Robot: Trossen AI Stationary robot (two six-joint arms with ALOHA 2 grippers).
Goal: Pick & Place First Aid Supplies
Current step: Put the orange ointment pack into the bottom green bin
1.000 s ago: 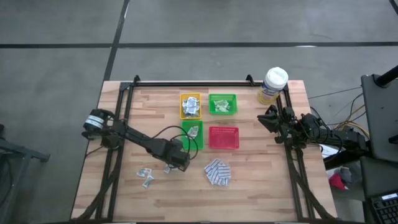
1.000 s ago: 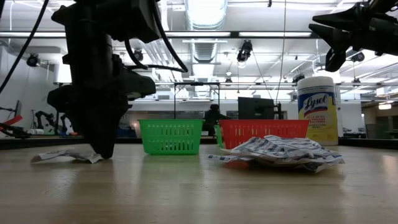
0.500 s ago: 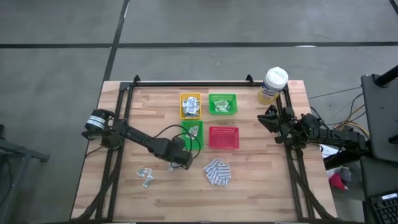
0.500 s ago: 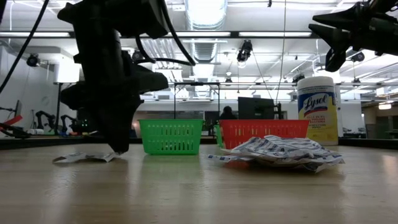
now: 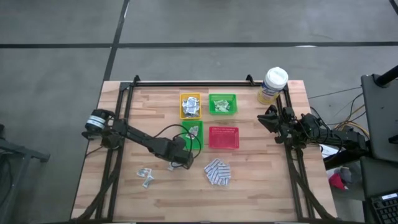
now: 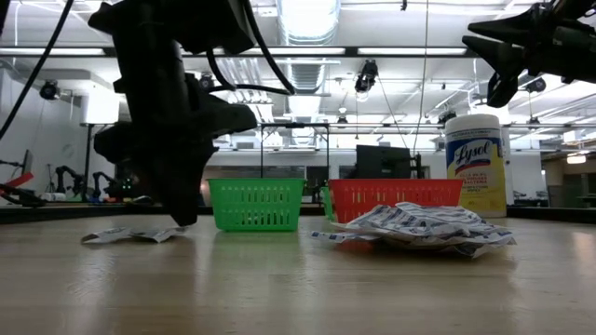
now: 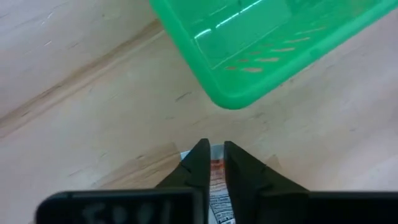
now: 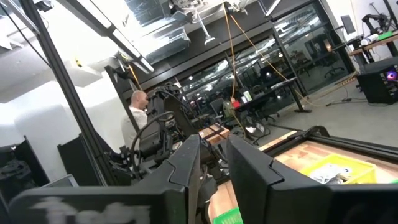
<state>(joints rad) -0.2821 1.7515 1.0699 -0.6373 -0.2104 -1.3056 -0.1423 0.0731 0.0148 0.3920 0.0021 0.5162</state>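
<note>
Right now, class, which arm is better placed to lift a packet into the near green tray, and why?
The left. Its tool is down at the table with fingers nearly closed around a small packet, just beside the near green tray. The right tool waits raised at the table's right edge, far from any packets.

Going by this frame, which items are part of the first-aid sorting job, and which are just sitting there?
Job:
packet pile
loose packets
packet in left gripper
yellow tray
green trays
red tray

Idle:
wipes canister
right gripper, raised
</note>
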